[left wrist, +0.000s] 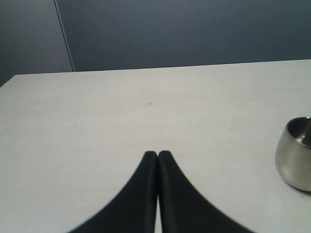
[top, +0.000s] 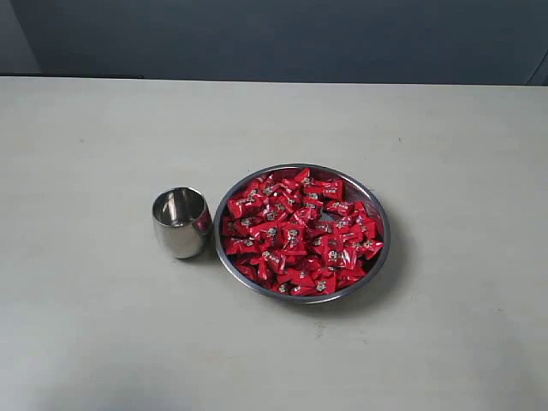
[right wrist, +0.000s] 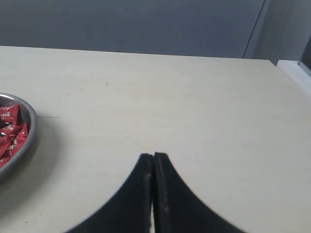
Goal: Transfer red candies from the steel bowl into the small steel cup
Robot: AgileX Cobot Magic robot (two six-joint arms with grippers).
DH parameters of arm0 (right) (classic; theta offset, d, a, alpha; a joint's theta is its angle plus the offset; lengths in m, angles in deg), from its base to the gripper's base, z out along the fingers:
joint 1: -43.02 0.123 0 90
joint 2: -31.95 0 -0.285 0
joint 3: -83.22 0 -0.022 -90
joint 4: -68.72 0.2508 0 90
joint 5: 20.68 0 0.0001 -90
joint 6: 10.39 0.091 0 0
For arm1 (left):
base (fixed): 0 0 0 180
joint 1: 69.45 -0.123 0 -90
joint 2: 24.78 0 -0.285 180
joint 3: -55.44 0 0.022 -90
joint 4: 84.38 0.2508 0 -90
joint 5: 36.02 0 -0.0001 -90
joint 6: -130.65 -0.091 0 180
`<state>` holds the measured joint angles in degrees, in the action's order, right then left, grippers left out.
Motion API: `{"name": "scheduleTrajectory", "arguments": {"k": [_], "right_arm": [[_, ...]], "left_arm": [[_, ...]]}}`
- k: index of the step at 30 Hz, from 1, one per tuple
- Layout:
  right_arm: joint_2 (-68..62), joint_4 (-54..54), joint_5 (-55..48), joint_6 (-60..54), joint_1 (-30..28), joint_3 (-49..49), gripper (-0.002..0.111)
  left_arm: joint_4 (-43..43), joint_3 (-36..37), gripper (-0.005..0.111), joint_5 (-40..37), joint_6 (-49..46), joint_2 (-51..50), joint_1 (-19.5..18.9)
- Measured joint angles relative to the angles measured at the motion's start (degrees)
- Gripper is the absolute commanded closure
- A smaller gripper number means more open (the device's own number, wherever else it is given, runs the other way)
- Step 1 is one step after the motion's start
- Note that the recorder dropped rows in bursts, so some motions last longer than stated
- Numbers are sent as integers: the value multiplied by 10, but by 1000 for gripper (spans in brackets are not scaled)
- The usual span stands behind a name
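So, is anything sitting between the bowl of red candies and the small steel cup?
Nothing visible does. The small steel cup stands upright close beside the steel bowl of red candies, its mouth open.

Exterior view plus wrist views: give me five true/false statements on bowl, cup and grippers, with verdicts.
1. The red candies lie heaped in the steel bowl. True.
2. The small steel cup stands upright beside the bowl, on its left in the exterior view. True.
3. The cup holds several candies. False: no candy shows inside it.
4. The left gripper is open around the cup. False: the left gripper is shut on nothing, over the table, with the cup off to one side.
5. The right gripper is shut and holds nothing. True.
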<state>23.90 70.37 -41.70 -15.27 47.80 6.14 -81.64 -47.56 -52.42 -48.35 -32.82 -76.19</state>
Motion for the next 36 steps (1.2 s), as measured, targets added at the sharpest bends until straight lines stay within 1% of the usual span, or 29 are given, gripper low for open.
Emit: {"name": "scheduleTrajectory", "arguments": {"k": [4, 8, 10, 11, 12, 16, 19, 31, 36], "right_arm": [[0, 0, 10, 0, 0, 0, 109], [0, 25, 84, 0, 0, 0, 109], [0, 50, 88, 0, 0, 15, 109], [1, 62, 87, 0, 0, 38, 109], [1, 66, 81, 0, 0, 54, 109], [1, 75, -11, -5, 0, 162, 109], [2, 76, -34, -10, 0, 197, 109], [2, 98, -39, -9, 0, 199, 109], [2, 105, -6, -9, 0, 199, 109]], "left_arm": [[0, 0, 106, 0, 0, 0, 0], [0, 0, 106, 0, 0, 0, 0], [0, 0, 106, 0, 0, 0, 0], [0, 0, 106, 0, 0, 0, 0], [0, 0, 106, 0, 0, 0, 0], [0, 0, 106, 0, 0, 0, 0], [0, 0, 106, 0, 0, 0, 0], [0, 0, 106, 0, 0, 0, 0], [0, 0, 106, 0, 0, 0, 0]]}}
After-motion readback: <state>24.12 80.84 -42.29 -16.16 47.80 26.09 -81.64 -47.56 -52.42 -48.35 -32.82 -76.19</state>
